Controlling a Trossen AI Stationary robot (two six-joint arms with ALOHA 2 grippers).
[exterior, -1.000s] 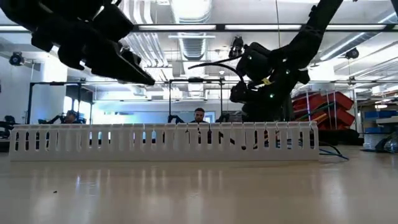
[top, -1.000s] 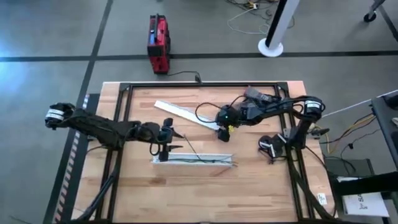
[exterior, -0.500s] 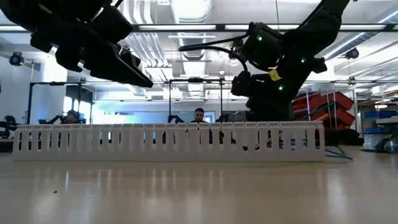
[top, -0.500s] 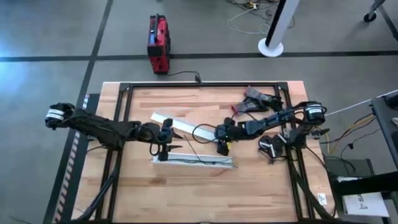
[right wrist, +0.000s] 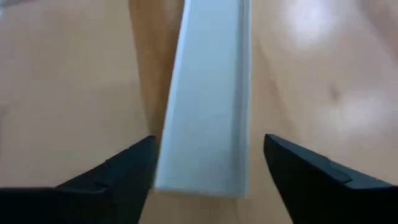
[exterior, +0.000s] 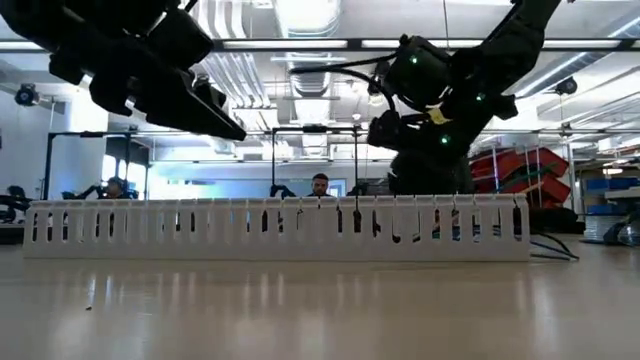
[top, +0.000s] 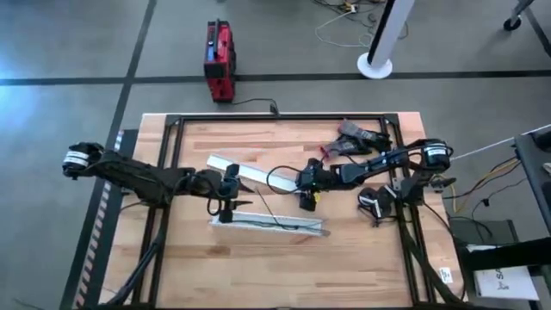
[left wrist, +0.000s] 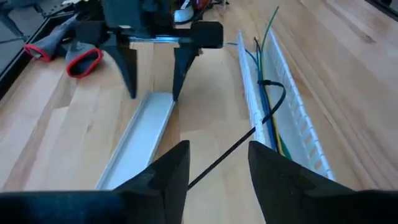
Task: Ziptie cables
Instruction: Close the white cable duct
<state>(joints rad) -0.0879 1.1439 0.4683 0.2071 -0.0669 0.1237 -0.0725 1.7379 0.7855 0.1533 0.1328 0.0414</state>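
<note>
Across the slotted channel [left wrist: 283, 118] the black ziptie [left wrist: 249, 134] slants, looped round blue, yellow and green cables [left wrist: 268, 93] — my left end effector [left wrist: 214, 171] and right end effector [right wrist: 205, 171] both spread apart.

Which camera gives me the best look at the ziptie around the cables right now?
The left wrist view: the ziptie loops the cables in the white channel, tail trailing out. The high view shows only a thin dark line. The low and right wrist views don't show it clearly.
</note>
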